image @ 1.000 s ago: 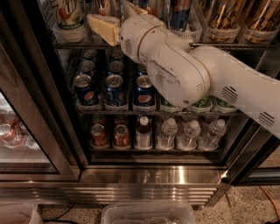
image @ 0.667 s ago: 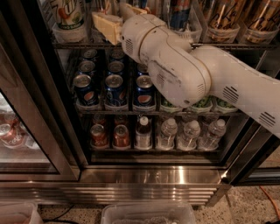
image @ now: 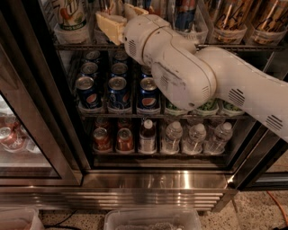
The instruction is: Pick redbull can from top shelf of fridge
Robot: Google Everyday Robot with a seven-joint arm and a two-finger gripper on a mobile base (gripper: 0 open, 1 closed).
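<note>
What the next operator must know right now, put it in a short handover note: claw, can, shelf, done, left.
Claw: up at the top shelf, among the bins left of centre.
Redbull can: one stands upright in a clear bin on that shelf, right of the claw, partly behind the arm.
Done: arm is inside the fridge at top-shelf level.
Left: no can seen lifted out yet; secure one, raise it from its bin, withdraw.

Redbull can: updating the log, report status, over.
Gripper at top shelf, left of redbull can. Can upright in its bin, not gripped. Arm hides part of rack below.
</note>
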